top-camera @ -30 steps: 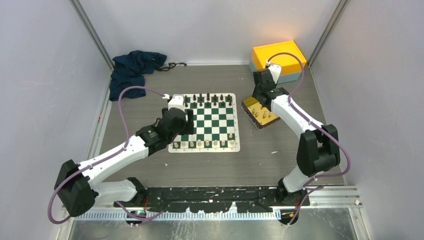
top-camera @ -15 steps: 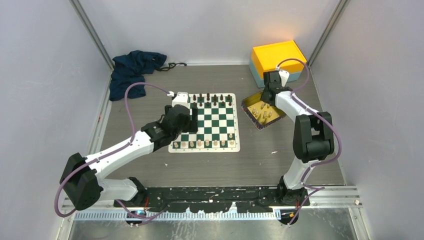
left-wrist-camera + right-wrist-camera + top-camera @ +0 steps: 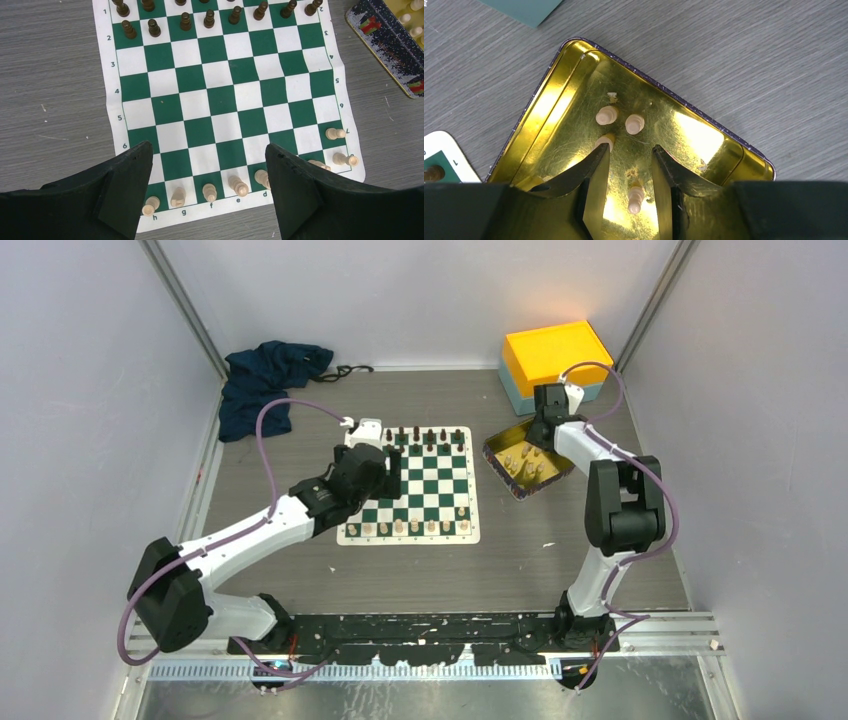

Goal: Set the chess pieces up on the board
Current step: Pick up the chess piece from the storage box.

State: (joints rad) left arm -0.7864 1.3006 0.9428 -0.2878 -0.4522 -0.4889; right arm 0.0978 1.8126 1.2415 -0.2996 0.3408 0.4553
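The board lies flat, green and white. Cream chess pieces stand along its near row, and one more stands at its right edge. Black pieces fill the two far rows. My left gripper hovers open over the middle left squares, holding nothing. My right gripper is open low in the gold tray. One cream piece lies between its jaws, touching neither. Three others lie just past the tips.
The tray sits right of the board. A yellow box on a teal base stands behind it at the back right. A dark blue cloth lies at the back left. Enclosure walls close in both sides.
My left gripper has opened wider and moved a little farther over the board. My right arm has lowered its gripper into the tray.
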